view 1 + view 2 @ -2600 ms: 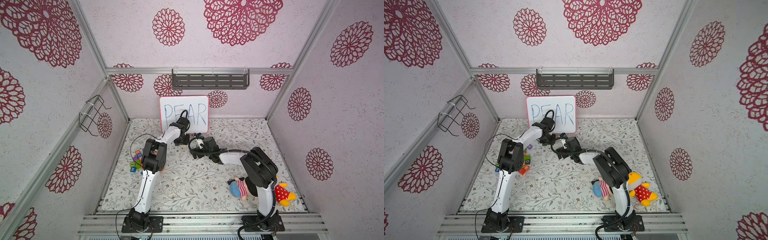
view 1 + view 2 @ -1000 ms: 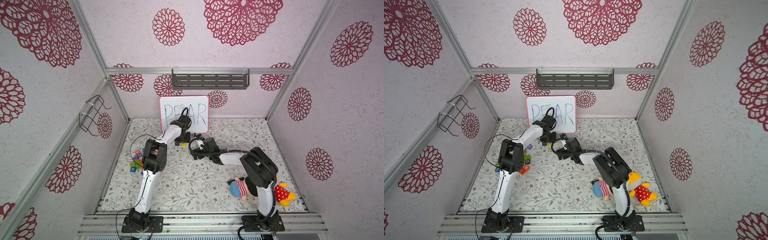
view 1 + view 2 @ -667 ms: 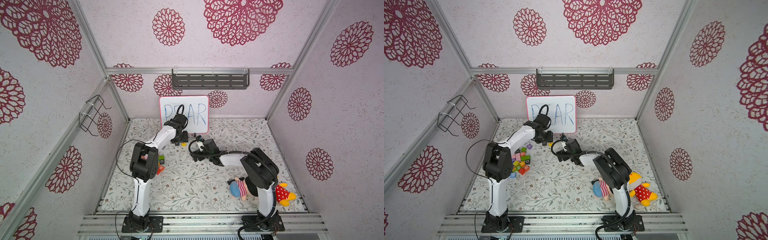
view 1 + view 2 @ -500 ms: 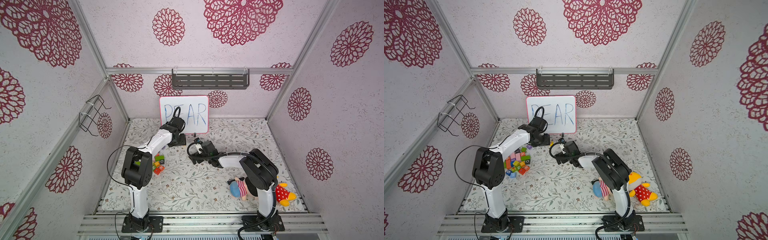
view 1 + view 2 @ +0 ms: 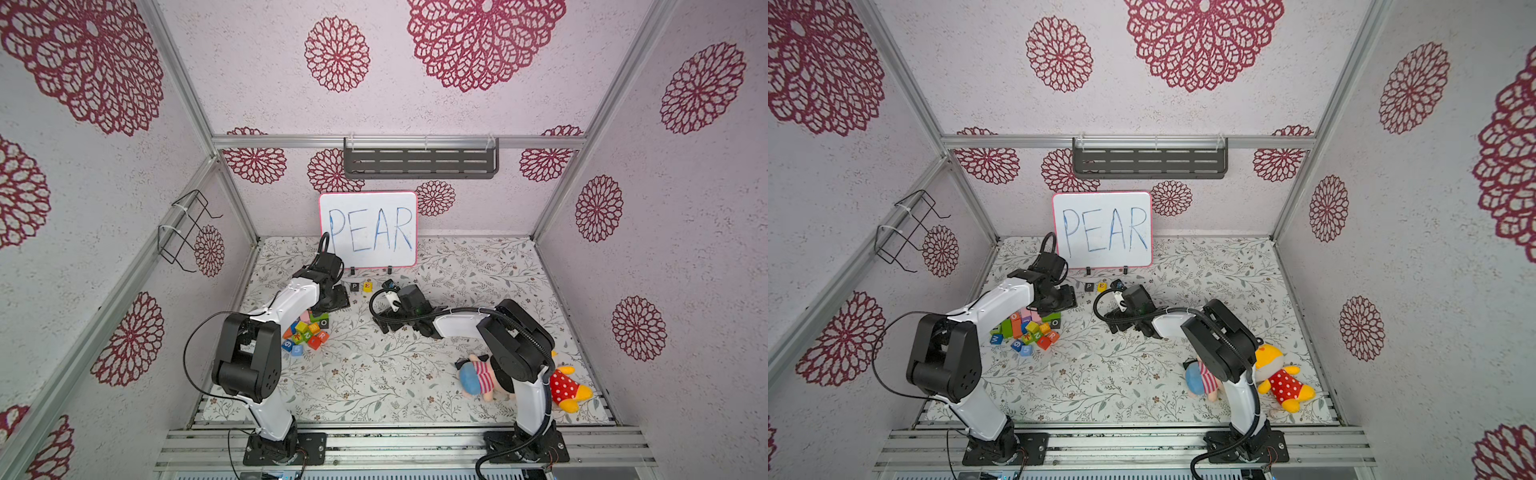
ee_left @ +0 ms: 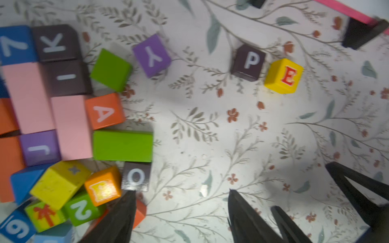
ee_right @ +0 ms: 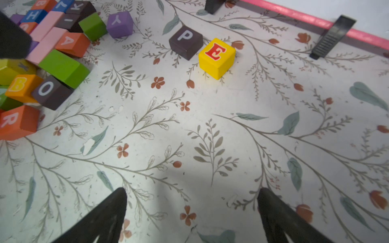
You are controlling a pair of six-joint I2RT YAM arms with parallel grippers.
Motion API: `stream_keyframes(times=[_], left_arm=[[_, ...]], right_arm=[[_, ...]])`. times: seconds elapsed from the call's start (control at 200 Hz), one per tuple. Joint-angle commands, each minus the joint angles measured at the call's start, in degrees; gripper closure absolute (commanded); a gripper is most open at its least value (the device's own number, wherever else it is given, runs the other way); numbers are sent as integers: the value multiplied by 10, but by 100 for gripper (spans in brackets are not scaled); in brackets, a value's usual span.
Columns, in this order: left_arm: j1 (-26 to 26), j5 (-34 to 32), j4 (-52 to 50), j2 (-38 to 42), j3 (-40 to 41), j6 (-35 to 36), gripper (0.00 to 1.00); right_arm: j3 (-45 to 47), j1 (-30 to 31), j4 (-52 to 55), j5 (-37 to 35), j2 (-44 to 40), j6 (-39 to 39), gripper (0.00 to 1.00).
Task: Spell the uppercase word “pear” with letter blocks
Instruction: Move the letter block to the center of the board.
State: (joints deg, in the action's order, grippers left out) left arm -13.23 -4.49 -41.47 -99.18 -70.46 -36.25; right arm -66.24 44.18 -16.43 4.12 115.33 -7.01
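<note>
While your left tool (image 6: 181, 195) and right tool (image 7: 192, 189) are hanging open and empty, you are keeping clear of the long pink wooden block (image 6: 71, 126) that is touching the orange wooden A cube (image 6: 104, 111) in the coloured pile (image 6: 63, 185).

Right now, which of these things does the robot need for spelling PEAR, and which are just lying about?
For the job: P block and E block, side by side; A block and R block, in the pile.
Lying about: purple Y block, O block, striped doll, yellow doll, wall shelf.
</note>
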Motion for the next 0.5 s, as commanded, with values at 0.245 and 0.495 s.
stream_keyframes(times=[0.245, 0.495], left_arm=[[112, 48, 114, -5, 33, 30, 29], [117, 58, 138, -35, 39, 28, 33]], right_arm=[[-79, 32, 31, 13, 20, 24, 1], [-84, 33, 43, 10, 19, 29, 1]])
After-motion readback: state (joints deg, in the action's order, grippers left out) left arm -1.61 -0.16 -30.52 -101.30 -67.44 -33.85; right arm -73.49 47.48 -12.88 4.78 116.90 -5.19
